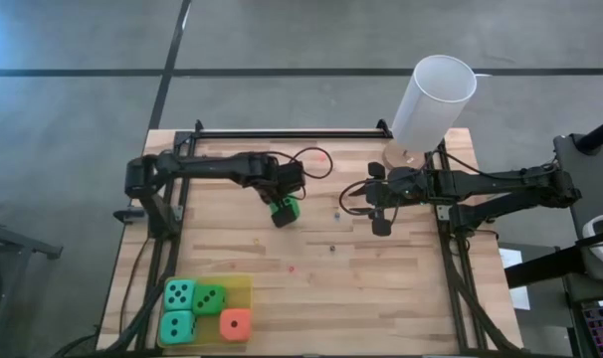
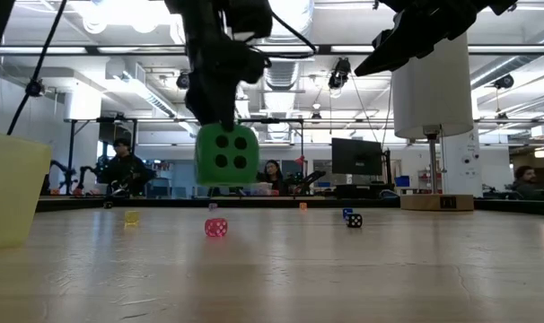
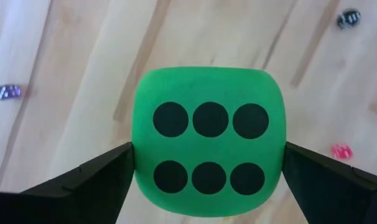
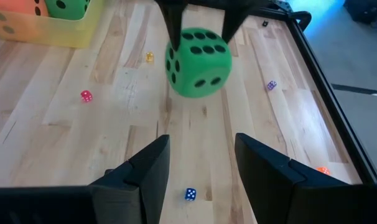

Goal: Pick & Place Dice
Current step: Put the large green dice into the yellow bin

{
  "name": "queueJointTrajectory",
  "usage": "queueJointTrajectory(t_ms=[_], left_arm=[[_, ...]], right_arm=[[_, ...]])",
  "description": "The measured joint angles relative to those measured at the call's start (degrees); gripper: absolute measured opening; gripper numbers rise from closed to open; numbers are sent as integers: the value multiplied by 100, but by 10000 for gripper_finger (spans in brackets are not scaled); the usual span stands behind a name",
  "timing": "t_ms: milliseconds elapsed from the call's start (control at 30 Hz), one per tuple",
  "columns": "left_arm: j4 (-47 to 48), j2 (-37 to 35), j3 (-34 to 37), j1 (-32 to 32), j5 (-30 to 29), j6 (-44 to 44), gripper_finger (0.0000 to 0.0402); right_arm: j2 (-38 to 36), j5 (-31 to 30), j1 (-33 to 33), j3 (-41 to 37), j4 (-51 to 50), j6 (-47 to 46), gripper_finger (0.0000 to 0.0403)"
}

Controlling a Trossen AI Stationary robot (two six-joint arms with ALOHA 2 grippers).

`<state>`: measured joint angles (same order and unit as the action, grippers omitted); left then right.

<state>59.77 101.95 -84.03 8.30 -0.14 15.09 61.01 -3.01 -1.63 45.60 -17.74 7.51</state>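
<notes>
Four dice sit in the yellow tray (image 1: 244,282), while the left gripper (image 1: 282,206), jaws clamped on the last green die (image 1: 285,212), hangs well away from that tray; the right gripper (image 1: 381,221) waits, jaws apart.

A tall white cylinder (image 1: 433,101) stands upper right on the wooden surface (image 1: 401,288); a yellow tray (image 1: 244,288) sits lower left.

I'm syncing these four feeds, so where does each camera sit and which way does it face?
High: above the table, looking straight down; both arms show.
Low: at table-top height, facing the room; arms enter from above.
Left wrist: on the left arm, looking down past the left gripper clamping the green die.
Right wrist: on the right arm, looking across the table past the open right gripper.
Shared: that die hangs clear of the wood in low and right wrist views.
</notes>
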Motion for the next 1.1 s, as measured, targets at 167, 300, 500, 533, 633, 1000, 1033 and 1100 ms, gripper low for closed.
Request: queueJointTrajectory(t_ms=[167, 300, 500, 533, 633, 1000, 1033, 1100], left_arm=[[301, -279, 0, -259, 14, 131, 389], [526, -418, 0, -557, 19, 325, 385], [943, -552, -2, -1164, 118, 871, 379], [1002, -570, -2, -1279, 127, 982, 379], [1177, -678, -2, -1654, 129, 1312, 376], [1407, -1054, -2, -2888, 207, 2710, 372], [1405, -1062, -2, -3004, 257, 2809, 372], [1405, -1062, -2, -3221, 323, 2900, 372]], right_arm=[[0, 0, -2, 0, 0, 0, 180], [0, -1, -2, 0, 0, 0, 180], [0, -2, -2, 0, -2, 0, 180], [0, 0, -1, 0, 0, 0, 180], [0, -1, -1, 0, 0, 0, 180], [0, 0, -1, 0, 0, 0, 180], [0, -1, -2, 0, -2, 0, 180], [0, 0, -2, 0, -1, 0, 180]])
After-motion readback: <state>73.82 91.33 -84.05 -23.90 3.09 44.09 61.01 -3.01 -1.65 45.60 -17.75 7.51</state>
